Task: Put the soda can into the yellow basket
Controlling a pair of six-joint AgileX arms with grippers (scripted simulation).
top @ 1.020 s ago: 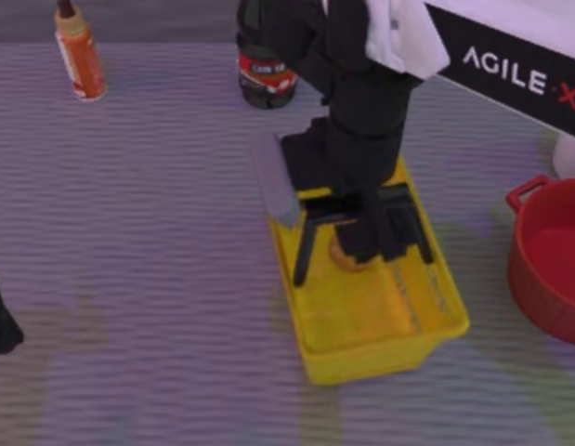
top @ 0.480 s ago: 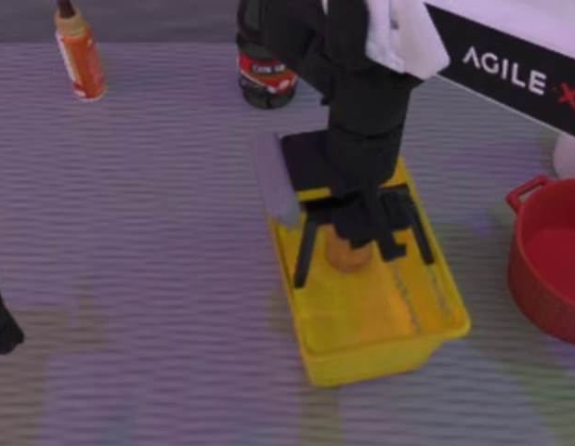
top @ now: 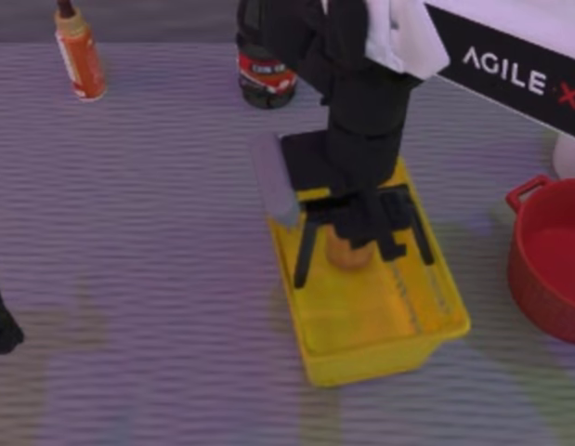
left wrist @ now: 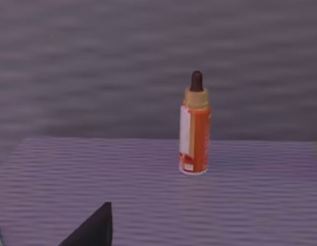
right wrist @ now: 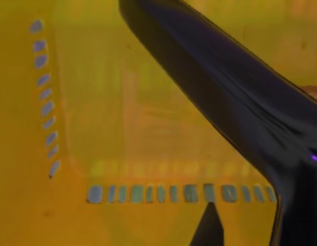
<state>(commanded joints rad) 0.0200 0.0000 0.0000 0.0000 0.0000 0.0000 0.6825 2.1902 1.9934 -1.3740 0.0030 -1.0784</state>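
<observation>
Lowered slightly, the right gripper (top: 361, 243) sets the soda can (top: 346, 253) inside the yellow basket (top: 426, 348); finger state unclear. Left arm idles far left.

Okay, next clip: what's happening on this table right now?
The right gripper reaches down into the yellow basket, with the soda can showing just under it, low inside the basket. From above I cannot tell whether its jaws are clamped on the can. The left gripper sits parked at the table's left edge. An orange bottle, a cola bottle and a red pot stand untouched around the basket.
</observation>
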